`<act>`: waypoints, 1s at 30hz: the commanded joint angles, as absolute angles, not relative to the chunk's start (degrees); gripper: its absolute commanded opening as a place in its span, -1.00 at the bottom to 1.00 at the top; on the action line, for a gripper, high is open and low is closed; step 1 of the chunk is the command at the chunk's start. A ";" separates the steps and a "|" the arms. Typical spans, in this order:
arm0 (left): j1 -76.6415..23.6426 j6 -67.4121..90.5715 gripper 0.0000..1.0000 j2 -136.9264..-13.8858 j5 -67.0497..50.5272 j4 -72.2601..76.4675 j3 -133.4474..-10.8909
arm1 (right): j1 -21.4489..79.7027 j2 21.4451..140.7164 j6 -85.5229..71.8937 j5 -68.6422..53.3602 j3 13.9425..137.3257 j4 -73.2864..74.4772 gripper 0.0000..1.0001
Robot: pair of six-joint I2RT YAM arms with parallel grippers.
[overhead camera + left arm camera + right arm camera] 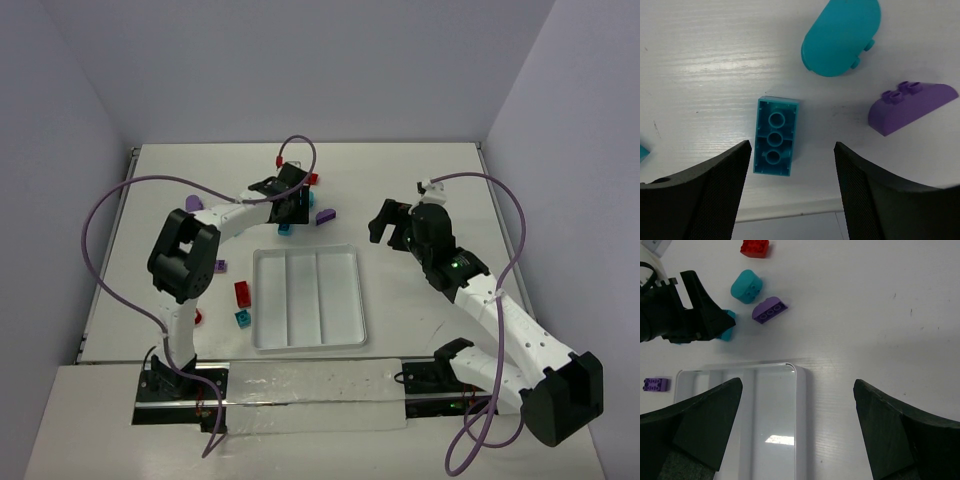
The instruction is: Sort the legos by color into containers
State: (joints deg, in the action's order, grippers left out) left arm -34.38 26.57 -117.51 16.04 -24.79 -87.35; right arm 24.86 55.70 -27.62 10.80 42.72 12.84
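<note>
- Closest to the lens, the two dark fingers of the left end effector [790,150] are seen spread apart with a teal brick [775,136] between them. Nothing is pinched, since bare counter [700,75] shows on both sides of the brick.
- That brick is lying studs-down with its hollow underside up. It's closer to the left-hand finger in the wrist view, so a squeeze from here would probably land a bit off-centre.
- The jaws are lined up across the brick's narrow width, not its length. That's presumably why the wrist is turned this way, as the long flat faces are easier to clamp.
- Just past the brick, a rounded teal piece [841,36] and a purple curved brick [910,107] can be seen, both apart from it. The purple one is near the other finger, so it might get nudged.
- The white tray [308,347] is placed just nearer the arm bases than this cluster, and all three compartments look empty. The sorting is judged to be barely started, if at all.
- The right end effector [797,390] is held wide open above the tray's far right corner with nothing in it, probably parked clear of the left arm.
- More legos are scattered left of the tray, including a red brick [243,293], a small teal one [242,319] and a purple one [219,266].
</note>
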 commanded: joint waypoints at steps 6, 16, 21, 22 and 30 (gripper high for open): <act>-34.80 27.25 0.50 -119.79 23.46 -25.15 -89.22 | 24.78 55.82 -27.77 10.81 43.34 11.51 1.00; -34.80 24.82 0.23 -122.57 22.18 -24.75 -90.93 | 24.75 57.04 -28.30 9.93 43.42 10.99 1.00; -34.80 25.28 -0.39 -122.39 22.85 -25.14 -91.49 | 24.70 56.69 -28.12 10.46 43.59 11.41 1.00; -34.80 25.39 -0.58 -121.36 23.02 -25.55 -91.49 | 24.70 56.48 -28.04 10.58 43.59 11.55 1.00; -36.35 27.04 -0.99 -104.60 23.02 -25.56 -84.15 | 24.70 55.29 -28.29 10.30 42.90 10.74 1.00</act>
State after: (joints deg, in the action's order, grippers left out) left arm -34.78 25.80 -117.76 22.30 -26.56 -87.14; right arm 24.86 57.02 -27.86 10.11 42.72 12.88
